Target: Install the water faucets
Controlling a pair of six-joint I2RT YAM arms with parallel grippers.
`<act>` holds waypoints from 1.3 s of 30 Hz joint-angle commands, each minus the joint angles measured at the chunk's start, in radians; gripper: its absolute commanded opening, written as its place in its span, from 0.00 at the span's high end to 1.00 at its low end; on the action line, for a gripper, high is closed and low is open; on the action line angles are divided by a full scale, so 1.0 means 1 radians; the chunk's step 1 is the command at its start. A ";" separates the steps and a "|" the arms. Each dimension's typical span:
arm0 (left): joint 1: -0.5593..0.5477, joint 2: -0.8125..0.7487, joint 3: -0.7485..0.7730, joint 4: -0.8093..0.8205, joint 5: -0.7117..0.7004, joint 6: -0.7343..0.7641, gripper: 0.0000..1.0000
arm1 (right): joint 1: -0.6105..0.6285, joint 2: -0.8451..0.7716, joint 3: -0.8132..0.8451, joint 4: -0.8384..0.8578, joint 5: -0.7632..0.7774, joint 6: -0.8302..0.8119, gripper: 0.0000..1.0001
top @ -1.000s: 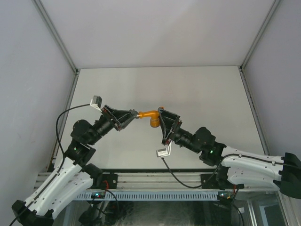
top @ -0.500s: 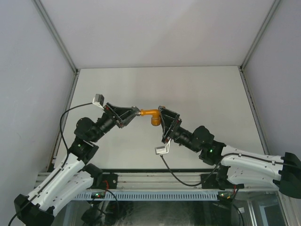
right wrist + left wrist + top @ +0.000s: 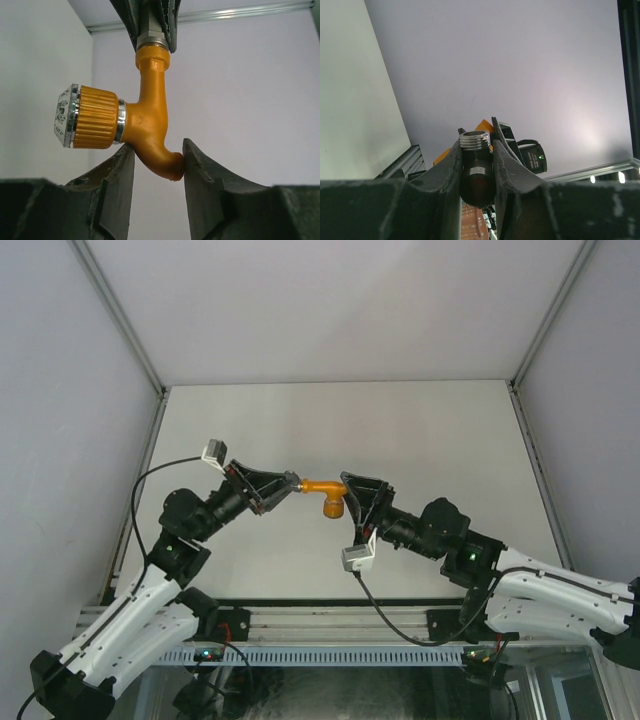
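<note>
The orange-yellow water faucet hangs in the air between my two grippers, above the table. In the right wrist view the faucet has its ribbed knob to the left and its threaded end up against the grey metal pipe fitting. My left gripper is shut on that fitting; a bit of the orange faucet shows behind it. My right gripper is closed on the faucet's bent spout, both fingers touching it.
The white table lies under the grippers, walled by grey panels on three sides. An aluminium rail runs along the near edge by the arm bases. Cables loop from both wrist cameras.
My right arm has swung to the right and turned at the wrist, with the faucet still in its fingers. My left gripper has stayed almost still with the fitting.
</note>
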 commanded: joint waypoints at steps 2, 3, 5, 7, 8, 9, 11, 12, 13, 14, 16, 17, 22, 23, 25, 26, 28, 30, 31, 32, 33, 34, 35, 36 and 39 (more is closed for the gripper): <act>-0.023 0.021 0.039 0.055 0.064 0.094 1.00 | 0.017 -0.010 0.115 -0.063 -0.179 0.262 0.94; -0.025 0.022 0.043 0.055 0.063 0.112 1.00 | 0.012 -0.011 0.123 -0.080 -0.190 0.285 0.95; -0.028 0.020 0.048 0.056 0.063 0.137 1.00 | -0.012 -0.018 0.135 -0.097 -0.227 0.343 0.92; -0.029 0.015 0.045 0.065 0.059 0.154 1.00 | -0.033 -0.027 0.136 -0.105 -0.264 0.384 0.66; -0.028 0.010 0.041 0.075 0.055 0.156 1.00 | -0.040 -0.032 0.136 -0.104 -0.269 0.414 0.52; -0.028 0.003 0.035 0.092 0.047 0.156 1.00 | -0.049 -0.038 0.136 -0.097 -0.270 0.453 0.43; -0.028 -0.018 0.021 0.112 0.028 0.158 1.00 | -0.079 -0.057 0.131 -0.072 -0.276 0.558 0.37; -0.028 -0.028 0.014 0.115 0.018 0.162 1.00 | -0.101 -0.071 0.127 -0.060 -0.281 0.619 0.35; -0.028 -0.035 0.011 0.117 0.011 0.169 1.00 | -0.126 -0.085 0.121 -0.039 -0.285 0.690 0.32; -0.028 -0.041 0.009 0.117 0.007 0.177 1.00 | -0.158 -0.105 0.119 -0.019 -0.304 0.808 0.30; -0.028 -0.046 0.011 0.116 0.009 0.196 1.00 | -0.234 -0.133 0.115 -0.007 -0.384 0.951 0.28; -0.028 -0.047 0.012 0.117 0.011 0.211 1.00 | -0.275 -0.143 0.111 0.005 -0.434 1.027 0.26; -0.030 -0.042 0.026 0.120 0.020 0.273 0.99 | -0.403 -0.142 0.112 0.071 -0.497 1.500 0.14; -0.028 -0.042 0.031 0.120 0.025 0.289 1.00 | -0.417 -0.135 0.119 0.071 -0.491 1.593 0.13; -0.029 -0.040 0.041 0.120 0.035 0.317 1.00 | -0.444 -0.107 0.131 0.084 -0.544 1.759 0.13; -0.028 -0.035 0.047 0.119 0.041 0.327 1.00 | -0.450 -0.085 0.137 0.103 -0.583 1.827 0.14; -0.028 -0.031 0.059 0.121 0.050 0.341 1.00 | -0.453 -0.038 0.149 0.137 -0.649 1.945 0.15; -0.030 -0.024 0.064 0.137 0.061 0.342 1.00 | -0.454 0.007 0.163 0.153 -0.693 2.017 0.15; -0.030 -0.021 0.065 0.146 0.068 0.343 1.00 | -0.455 0.033 0.168 0.155 -0.708 2.045 0.15; -0.030 -0.019 0.067 0.153 0.075 0.343 1.00 | -0.455 0.049 0.171 0.152 -0.714 2.052 0.15; -0.030 -0.019 0.067 0.160 0.081 0.346 1.00 | -0.455 0.061 0.174 0.142 -0.700 2.062 0.15; -0.030 -0.019 0.067 0.168 0.089 0.346 1.00 | -0.456 0.075 0.175 0.134 -0.686 2.077 0.15; -0.031 -0.020 0.066 0.173 0.094 0.346 1.00 | -0.456 0.088 0.176 0.130 -0.680 2.089 0.15; -0.031 -0.020 0.066 0.179 0.101 0.348 1.00 | -0.456 0.103 0.176 0.135 -0.690 2.099 0.15; -0.031 -0.019 0.065 0.202 0.115 0.349 1.00 | -0.458 0.146 0.177 0.155 -0.730 2.128 0.16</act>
